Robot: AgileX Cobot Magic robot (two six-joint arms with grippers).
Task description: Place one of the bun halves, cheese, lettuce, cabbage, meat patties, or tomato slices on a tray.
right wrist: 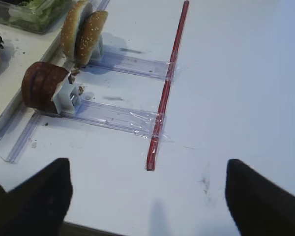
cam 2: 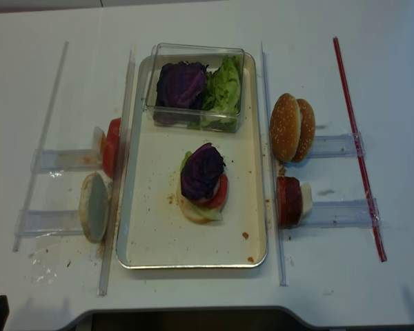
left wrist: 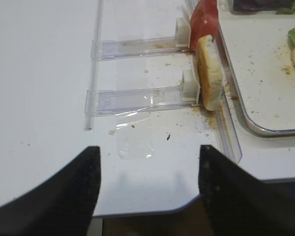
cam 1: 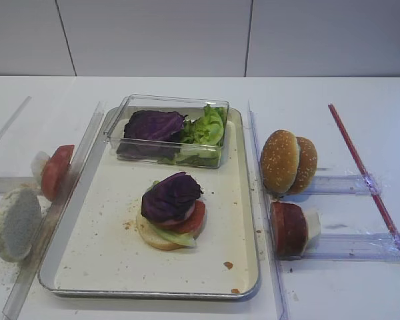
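On the cream tray (cam 1: 100,253) a stack stands: pale bun half (cam 1: 157,239), lettuce, tomato slice (cam 1: 192,219) and purple cabbage (cam 1: 171,195) on top. Left of the tray, a tomato slice (cam 1: 56,171) and a pale bun half (left wrist: 209,73) stand on edge in clear racks. To its right stand two sesame bun halves (right wrist: 83,32) and meat patties (right wrist: 39,86). No cheese shows. My left gripper (left wrist: 148,147) is open over the table's front edge, holding nothing. My right gripper (right wrist: 148,161) is open and empty, well right of the patties.
A clear plastic box (cam 1: 170,152) with more cabbage (cam 1: 153,125) and lettuce (cam 1: 205,127) sits at the tray's far end. Clear plastic rails (cam 1: 263,220) run along both long sides of the tray. A red strip (right wrist: 167,88) is taped to the table on the right.
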